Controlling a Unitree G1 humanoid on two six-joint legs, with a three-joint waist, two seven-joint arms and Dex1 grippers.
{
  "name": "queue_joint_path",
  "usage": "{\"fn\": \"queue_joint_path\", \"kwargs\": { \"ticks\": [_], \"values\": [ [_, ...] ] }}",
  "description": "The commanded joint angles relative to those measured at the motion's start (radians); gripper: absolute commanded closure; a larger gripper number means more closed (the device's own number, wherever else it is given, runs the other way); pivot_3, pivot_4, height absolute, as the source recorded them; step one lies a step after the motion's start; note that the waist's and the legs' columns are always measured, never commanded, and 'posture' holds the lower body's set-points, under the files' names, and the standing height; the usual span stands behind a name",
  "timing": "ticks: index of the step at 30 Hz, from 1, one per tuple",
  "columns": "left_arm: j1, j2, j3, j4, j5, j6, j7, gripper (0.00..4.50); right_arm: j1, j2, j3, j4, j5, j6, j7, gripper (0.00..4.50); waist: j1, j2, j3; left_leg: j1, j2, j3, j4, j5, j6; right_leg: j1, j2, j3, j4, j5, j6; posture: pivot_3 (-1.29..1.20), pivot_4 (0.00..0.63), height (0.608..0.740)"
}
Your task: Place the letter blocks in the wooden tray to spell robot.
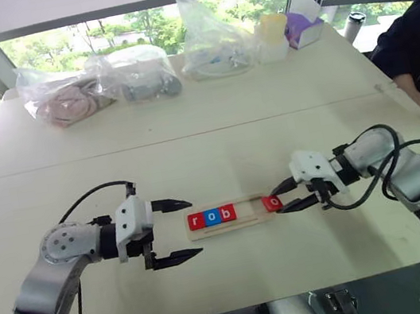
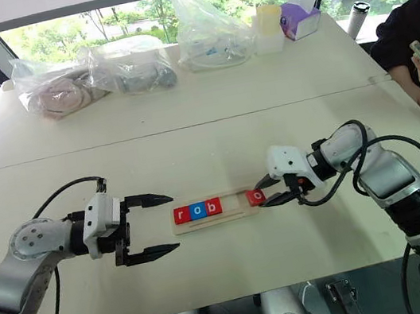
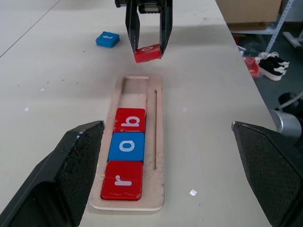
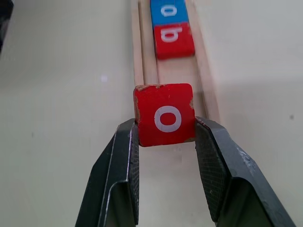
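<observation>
Head view: the tray (image 1: 233,222) lies near the table's (image 1: 215,136) front edge, holding r, o, b at its left end. Left wrist: left gripper (image 3: 173,175) gapes; a blue tile (image 3: 107,39), perhaps t, lies beyond. Right wrist: right gripper (image 4: 165,142) pinches red o (image 4: 164,114) over the tray's right end.

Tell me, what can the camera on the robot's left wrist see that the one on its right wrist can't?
The left wrist view alone shows the red r block, a blue t block lying on the table beyond the tray, and the open left gripper. Both views show the white o on the red block in the right gripper. Both show the wooden tray with the blue o block and red b block.
</observation>
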Motion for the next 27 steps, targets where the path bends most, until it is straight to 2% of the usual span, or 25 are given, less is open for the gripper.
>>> {"fn": "queue_joint_path", "kwargs": {
  "ticks": [1, 11, 27],
  "values": [
    [0.001, -0.005, 0.017, -0.013, -0.004, -0.02, 0.004, 0.0, -0.014, 0.023, 0.004, -0.066, 0.008, 0.059, -0.043, 3.41, 0.0, 0.0, 0.0, 0.0, 0.0, 0.0, 0.0, 0.0, 0.0, 0.0, 0.0, 0.0, 0.0, 0.0, 0.0, 0.0, 0.15, 0.74],
    [0.002, -0.011, 0.015, -0.026, -0.002, -0.008, 0.025, 0.0, -0.043, 0.133, 0.106, -0.065, -0.135, 0.079, -0.207, 3.41, -0.002, 0.0, 0.0, 0.0, 0.0, 0.0, 0.0, 0.0, 0.0, -0.001, 0.0, 0.0, 0.0, 0.0, 0.001, 0.0, 0.15, 0.74],
    [-0.018, -0.016, 0.003, -0.047, -0.009, 0.019, 0.05, 0.0, -0.042, 0.12, 0.132, -0.084, -0.188, 0.046, -0.195, 3.41, -0.002, 0.0, 0.0, -0.001, 0.0, 0.0, 0.0, 0.0, 0.0, -0.001, 0.0, 0.0, 0.0, 0.0, 0.001, 0.0, 0.15, 0.74]
  ]
}}
